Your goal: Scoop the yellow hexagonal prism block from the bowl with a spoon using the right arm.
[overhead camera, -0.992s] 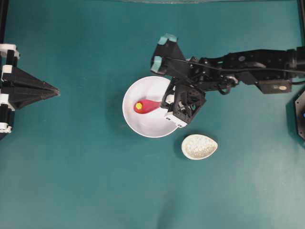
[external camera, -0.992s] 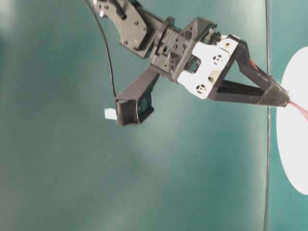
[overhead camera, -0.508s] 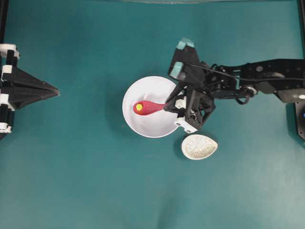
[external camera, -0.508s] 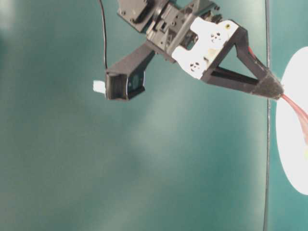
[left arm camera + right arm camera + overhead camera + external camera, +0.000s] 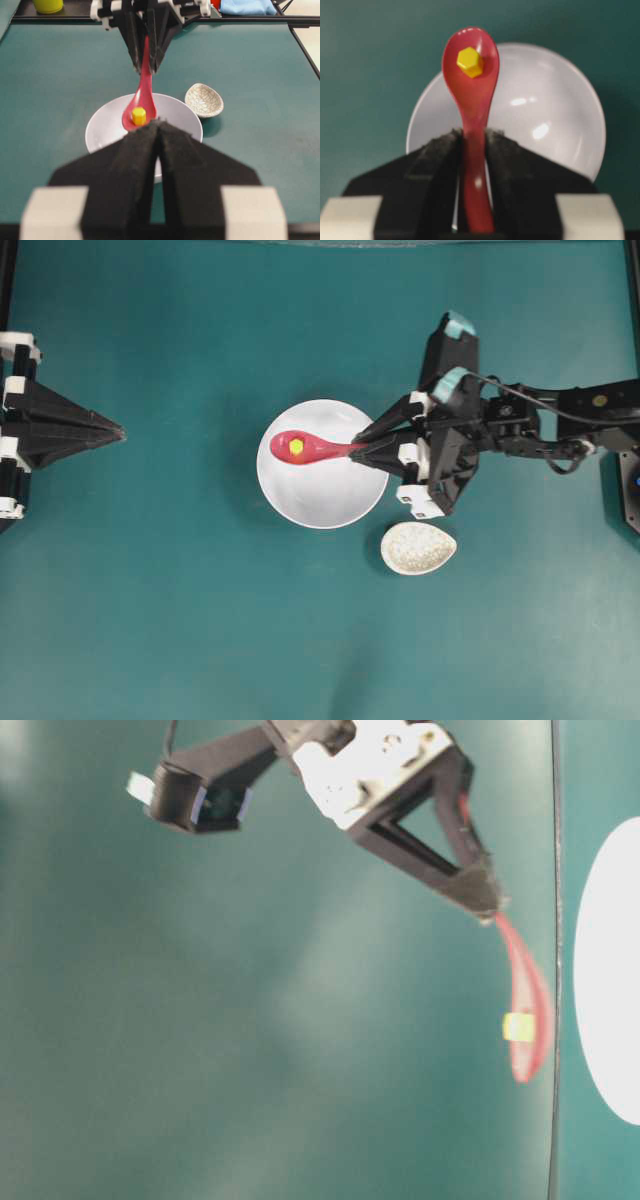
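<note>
Right wrist view, nearest first: right gripper (image 5: 472, 145) clamped on the handle of the pink-red spoon (image 5: 472, 105), one black finger (image 5: 437, 165) on either side. Spoon points away from the camera, its oval end raised in front of the white bowl (image 5: 555, 115). The yellow hexagonal prism block (image 5: 470, 62) sits in the spoon's scoop, near the tip.

Overhead view: spoon (image 5: 305, 448) lies roughly level above the upper-left part of the bowl (image 5: 322, 495), block (image 5: 297, 447) in it. Right gripper (image 5: 362, 448) at the bowl's right rim. Speckled beige spoon rest (image 5: 418, 547) on the teal table (image 5: 200, 620), just below-right of the bowl, not touching it.

Table-level view: spoon (image 5: 524, 1010) and block (image 5: 518, 1027) are clear of the bowl (image 5: 605, 970).

Left gripper (image 5: 110, 429) well apart at the left edge, fingers pressed together, nothing between them; same in the left wrist view (image 5: 157, 165).
</note>
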Tool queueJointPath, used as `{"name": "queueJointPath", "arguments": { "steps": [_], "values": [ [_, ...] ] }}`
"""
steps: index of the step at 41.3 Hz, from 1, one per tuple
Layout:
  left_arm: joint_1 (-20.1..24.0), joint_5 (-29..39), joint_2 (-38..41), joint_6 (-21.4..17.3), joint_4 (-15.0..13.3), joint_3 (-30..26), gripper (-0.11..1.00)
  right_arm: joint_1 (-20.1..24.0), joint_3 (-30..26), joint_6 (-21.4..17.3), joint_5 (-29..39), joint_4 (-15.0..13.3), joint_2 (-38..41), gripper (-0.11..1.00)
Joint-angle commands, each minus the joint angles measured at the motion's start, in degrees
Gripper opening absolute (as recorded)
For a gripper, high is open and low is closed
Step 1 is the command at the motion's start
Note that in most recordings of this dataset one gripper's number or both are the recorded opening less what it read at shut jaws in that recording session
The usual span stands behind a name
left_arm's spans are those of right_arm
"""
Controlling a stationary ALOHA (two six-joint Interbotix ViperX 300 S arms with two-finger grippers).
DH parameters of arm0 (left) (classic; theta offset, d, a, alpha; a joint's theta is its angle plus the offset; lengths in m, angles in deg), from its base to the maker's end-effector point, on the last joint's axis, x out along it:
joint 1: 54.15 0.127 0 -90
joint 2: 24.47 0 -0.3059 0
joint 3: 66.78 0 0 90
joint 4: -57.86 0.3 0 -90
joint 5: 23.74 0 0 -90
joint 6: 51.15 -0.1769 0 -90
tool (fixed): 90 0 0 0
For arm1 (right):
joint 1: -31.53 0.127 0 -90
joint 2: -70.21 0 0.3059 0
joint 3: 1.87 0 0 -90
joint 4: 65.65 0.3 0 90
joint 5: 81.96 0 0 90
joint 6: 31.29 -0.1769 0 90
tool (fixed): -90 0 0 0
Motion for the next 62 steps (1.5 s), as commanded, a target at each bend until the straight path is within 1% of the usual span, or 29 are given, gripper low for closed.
{"name": "queueJointPath", "arguments": {
  "steps": [1,5,13,17,30,36,42,55,62],
  "values": [
    [0.0,-0.53,0.35,0.0,0.18,-1.23,0.0,0.18,-0.35,0.26,-0.88,0.0,-2.72,0.23],
    [0.0,-0.53,0.35,0.0,0.18,-1.23,0.0,0.26,-0.35,0.79,-0.97,-0.26,-3.6,0.23],
    [0.0,-0.53,0.0,0.0,0.18,-1.32,0.0,0.09,-0.18,0.88,-2.02,-3.08,-4.22,0.23],
    [0.0,-0.79,-0.09,0.0,0.18,-1.32,0.0,-0.09,-0.18,0.88,-2.29,-3.78,-4.31,0.23],
    [0.0,-1.49,-0.09,0.0,0.18,-1.41,0.0,-0.26,0.18,1.05,-1.85,-3.96,-5.27,0.23],
    [0.0,-1.41,-0.09,0.0,0.18,-1.41,0.0,-0.26,1.05,1.93,-1.93,-4.83,-6.77,0.23],
    [0.0,-1.41,-0.09,0.09,0.18,-1.41,0.0,-0.35,1.49,2.64,-1.85,-5.01,-8.35,0.23],
    [0.0,-1.49,-0.18,0.09,0.18,-1.41,0.0,-0.53,1.14,7.29,0.7,-5.89,-10.46,0.23],
    [0.0,-1.49,-0.18,0.09,0.18,-1.41,0.0,-0.88,1.05,8.09,0.88,-5.89,-10.46,0.23]
  ]
}}
